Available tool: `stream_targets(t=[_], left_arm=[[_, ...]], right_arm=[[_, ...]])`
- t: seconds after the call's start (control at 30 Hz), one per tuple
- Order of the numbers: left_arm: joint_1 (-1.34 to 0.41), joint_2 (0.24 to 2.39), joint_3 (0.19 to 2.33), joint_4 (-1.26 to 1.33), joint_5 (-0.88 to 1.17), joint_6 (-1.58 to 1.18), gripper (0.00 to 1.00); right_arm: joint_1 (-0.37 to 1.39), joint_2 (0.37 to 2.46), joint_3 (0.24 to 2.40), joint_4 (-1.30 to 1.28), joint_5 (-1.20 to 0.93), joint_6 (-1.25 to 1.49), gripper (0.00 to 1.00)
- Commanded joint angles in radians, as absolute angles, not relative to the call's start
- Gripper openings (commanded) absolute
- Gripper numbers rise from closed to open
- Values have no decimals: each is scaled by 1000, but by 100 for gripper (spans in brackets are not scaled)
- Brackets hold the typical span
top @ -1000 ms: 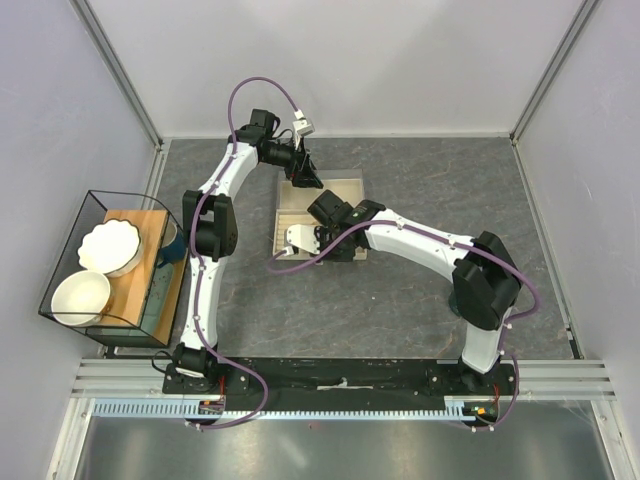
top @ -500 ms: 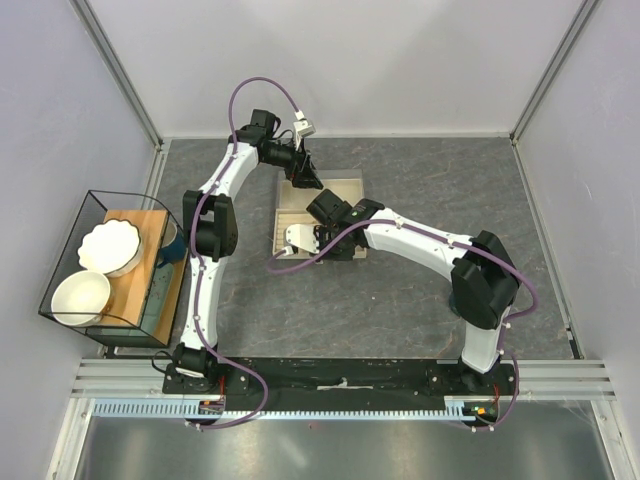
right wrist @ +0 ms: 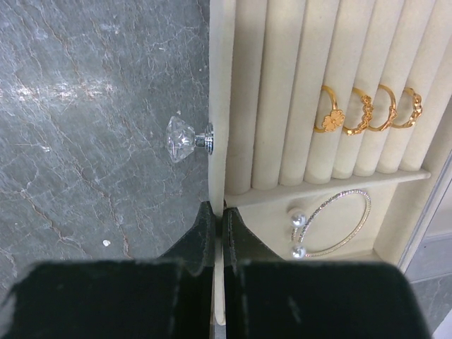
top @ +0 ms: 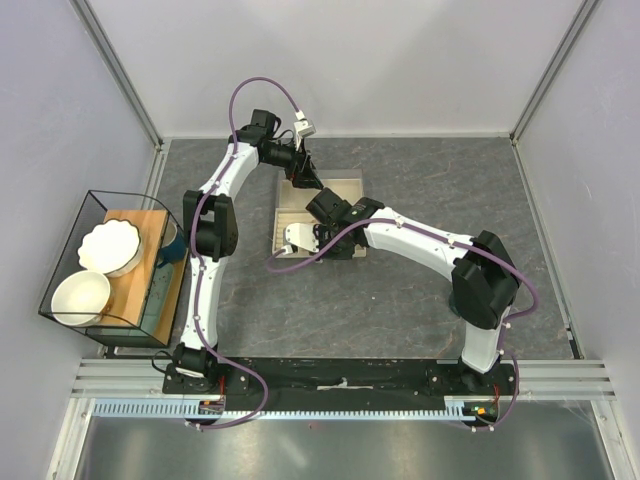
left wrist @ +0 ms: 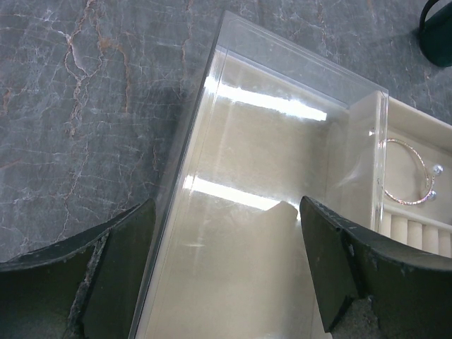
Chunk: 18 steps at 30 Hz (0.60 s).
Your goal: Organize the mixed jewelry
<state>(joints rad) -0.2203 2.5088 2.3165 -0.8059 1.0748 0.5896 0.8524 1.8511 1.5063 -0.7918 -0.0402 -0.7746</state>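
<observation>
The beige slotted tray box [top: 347, 186] sits at the back middle of the table. In the right wrist view several gold rings [right wrist: 367, 109] stand in its slots, and a thin hoop bracelet with two pearls [right wrist: 332, 224] lies in the compartment beside them. My right gripper [right wrist: 217, 219] is shut on the tray's front wall, just below its crystal knob [right wrist: 185, 139]; it also shows in the top view [top: 322, 208]. My left gripper [left wrist: 222, 261] is open, its fingers on either side of the box's clear cover [left wrist: 275, 169], with the bracelet [left wrist: 408, 173] beyond. It hovers at the box's far edge [top: 305, 175].
A wire rack [top: 60, 280] at the left edge holds two white bowls [top: 108, 247] and a wooden board. Both arms cross over the box. A dark object [left wrist: 438, 32] sits at the top right of the left wrist view. Grey marble tabletop lies around the box.
The right arm has edged slightly toward the back while gripping the tray wall. The left gripper has barely shifted.
</observation>
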Motion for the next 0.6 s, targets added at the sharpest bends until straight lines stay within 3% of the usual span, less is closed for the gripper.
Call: stream_targets(t=[0.0, 0.57], left_arm=[[-230, 2476, 2315, -807, 1089, 627, 89], [-236, 2471, 2304, -816, 1083, 635, 89]], right_arm=[[847, 1829, 1543, -707, -6, -784, 0], [825, 1801, 1443, -565, 32, -746, 0]])
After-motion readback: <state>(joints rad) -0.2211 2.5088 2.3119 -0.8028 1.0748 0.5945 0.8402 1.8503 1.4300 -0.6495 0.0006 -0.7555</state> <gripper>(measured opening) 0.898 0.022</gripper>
